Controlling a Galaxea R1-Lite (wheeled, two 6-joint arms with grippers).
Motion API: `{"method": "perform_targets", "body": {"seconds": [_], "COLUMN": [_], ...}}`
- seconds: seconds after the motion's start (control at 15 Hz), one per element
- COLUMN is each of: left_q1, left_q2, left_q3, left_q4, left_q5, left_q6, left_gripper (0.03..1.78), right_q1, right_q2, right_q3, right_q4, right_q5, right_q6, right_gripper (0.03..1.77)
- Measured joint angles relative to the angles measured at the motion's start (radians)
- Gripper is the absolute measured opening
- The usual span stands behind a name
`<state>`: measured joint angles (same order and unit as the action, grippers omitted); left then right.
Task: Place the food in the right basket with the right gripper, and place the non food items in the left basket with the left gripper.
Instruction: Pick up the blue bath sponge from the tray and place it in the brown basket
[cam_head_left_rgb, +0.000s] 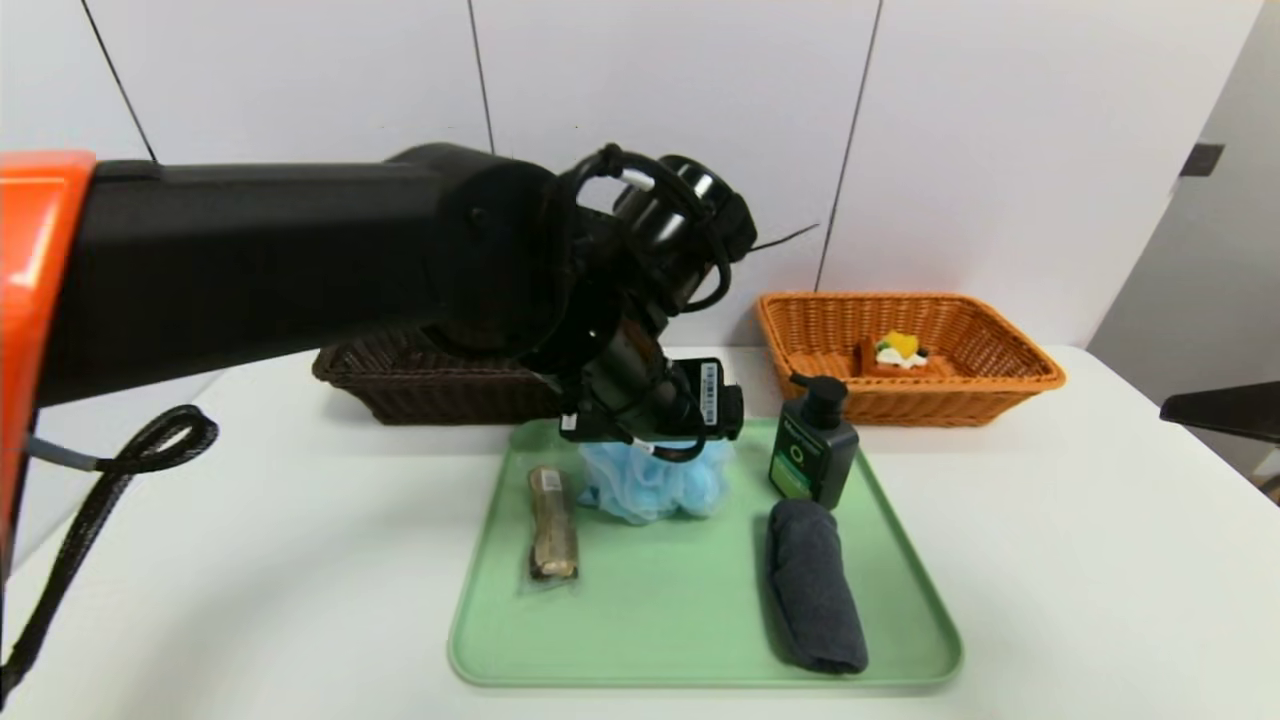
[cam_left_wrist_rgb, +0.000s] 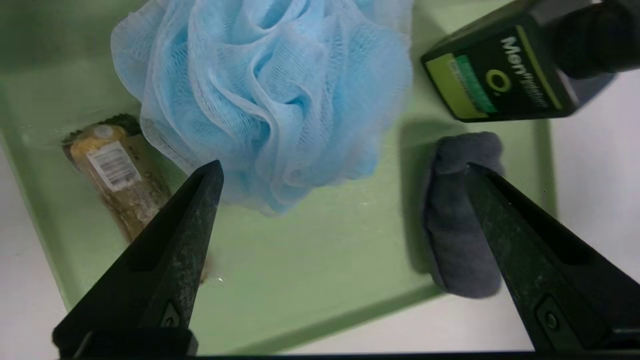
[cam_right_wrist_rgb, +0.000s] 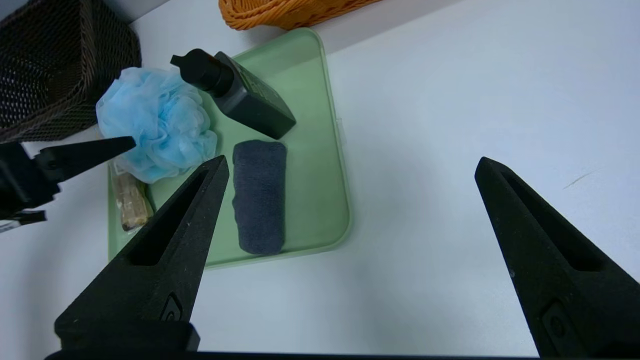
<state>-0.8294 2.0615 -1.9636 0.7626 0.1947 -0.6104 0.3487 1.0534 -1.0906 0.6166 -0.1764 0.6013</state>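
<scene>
We take the green tray (cam_head_left_rgb: 700, 640) as our landmark. On it lie the wrapped bar (cam_head_left_rgb: 552, 520) along its left side, the blue puff (cam_head_left_rgb: 655, 480) at its far middle, the pump bottle (cam_head_left_rgb: 813, 445) upright at its far right, and the rolled towel (cam_head_left_rgb: 815, 585) along its right side, long axis running near to far. The waffle (cam_head_left_rgb: 897, 355) already sits in the orange basket (cam_head_left_rgb: 1010, 375), beyond the tray's far right corner; the brown basket (cam_head_left_rgb: 400, 385) stands beyond its far left corner, and what it holds we cannot see. Our left gripper (cam_left_wrist_rgb: 345, 172) hangs over the tray's far middle with its jaws spread wide and nothing between them. In the left wrist view the puff lies just ahead of the tips, reaching nearer to one tip than to the other, so we judge the puff to be the next pick, with a short push forward and down to straddle it. Our right gripper (cam_right_wrist_rgb: 352, 165) waits off the tray's right side, equally wide and empty, well apart from the bar, which lies on the tray's far side from it.
</scene>
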Motion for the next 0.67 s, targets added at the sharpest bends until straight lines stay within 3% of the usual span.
{"method": "perform_targets", "body": {"seconds": [0.67], "left_q1": [0.0], "left_q2": [0.064], "left_q3": [-0.007], "left_q4": [-0.035], "left_q5": [0.091], "left_q6": [0.098], "left_gripper": [1.69], "right_q1": [-0.001], "right_q2": [-0.006], "right_q3": [0.066], "right_q4": [-0.003], "right_q5": [0.004], "right_q6": [0.0], "right_gripper": [1.7]}}
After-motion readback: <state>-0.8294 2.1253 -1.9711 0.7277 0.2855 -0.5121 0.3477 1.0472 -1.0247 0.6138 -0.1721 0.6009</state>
